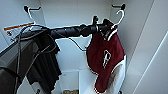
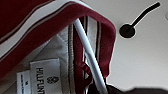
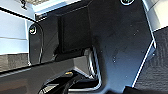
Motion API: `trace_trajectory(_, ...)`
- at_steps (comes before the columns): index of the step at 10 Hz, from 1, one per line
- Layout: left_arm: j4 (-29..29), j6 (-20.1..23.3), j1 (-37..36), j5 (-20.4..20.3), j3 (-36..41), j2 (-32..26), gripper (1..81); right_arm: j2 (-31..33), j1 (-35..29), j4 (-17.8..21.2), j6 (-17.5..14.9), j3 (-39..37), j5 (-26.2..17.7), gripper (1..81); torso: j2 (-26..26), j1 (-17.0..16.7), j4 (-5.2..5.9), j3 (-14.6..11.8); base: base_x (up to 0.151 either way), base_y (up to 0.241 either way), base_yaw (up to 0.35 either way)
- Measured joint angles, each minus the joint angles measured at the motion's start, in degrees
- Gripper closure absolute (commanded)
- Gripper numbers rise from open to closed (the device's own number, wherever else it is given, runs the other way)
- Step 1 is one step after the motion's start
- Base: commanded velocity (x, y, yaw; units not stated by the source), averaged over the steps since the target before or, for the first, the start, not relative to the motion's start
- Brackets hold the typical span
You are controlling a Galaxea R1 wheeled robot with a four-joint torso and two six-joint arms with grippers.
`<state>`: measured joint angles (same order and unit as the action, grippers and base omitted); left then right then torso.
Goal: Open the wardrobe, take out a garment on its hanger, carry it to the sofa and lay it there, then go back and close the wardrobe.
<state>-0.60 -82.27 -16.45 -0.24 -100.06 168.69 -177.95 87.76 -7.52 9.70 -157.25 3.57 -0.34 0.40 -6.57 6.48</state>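
The wardrobe (image 1: 75,15) stands open and I look into its white interior. My left arm reaches in from the left, and its gripper (image 1: 100,27) is at the collar of the maroon garment (image 1: 105,55), shut on the white hanger (image 1: 120,15). The hanger's curved hook sits just below a black peg (image 1: 120,6), apparently free of it. The jacket hangs down from the gripper with a white sleeve at its lower right. In the left wrist view the hanger (image 2: 87,50) runs past the striped collar (image 2: 50,27) and a neck label (image 2: 46,75). The sofa is not seen here.
A black t-shirt (image 1: 47,62) hangs at the left of the wardrobe, under another black peg (image 1: 27,9). An open white door (image 1: 152,62) stands on the right. A shelf edge (image 1: 75,71) lies low inside. My arm's cables (image 1: 22,42) loop at the left.
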Motion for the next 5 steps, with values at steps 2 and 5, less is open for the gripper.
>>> trace_trajectory(2, 0.0, 0.2, 1.0, -0.4, 1.6, -0.2, 81.1, 0.0, 0.0, 0.0, 0.0, 0.0, 0.0, 1.0, 0.0, 0.0, 0.02, 0.0, -0.109, 0.0, 0.0)
trace_trajectory(5, 0.4, 0.6, 1.5, -3.8, 4.3, -1.0, 81.1, 0.0, 0.0, 0.0, 0.0, 0.0, 0.0, 1.0, 0.0, 0.0, 0.02, 0.0, -0.11, 0.0, 0.0)
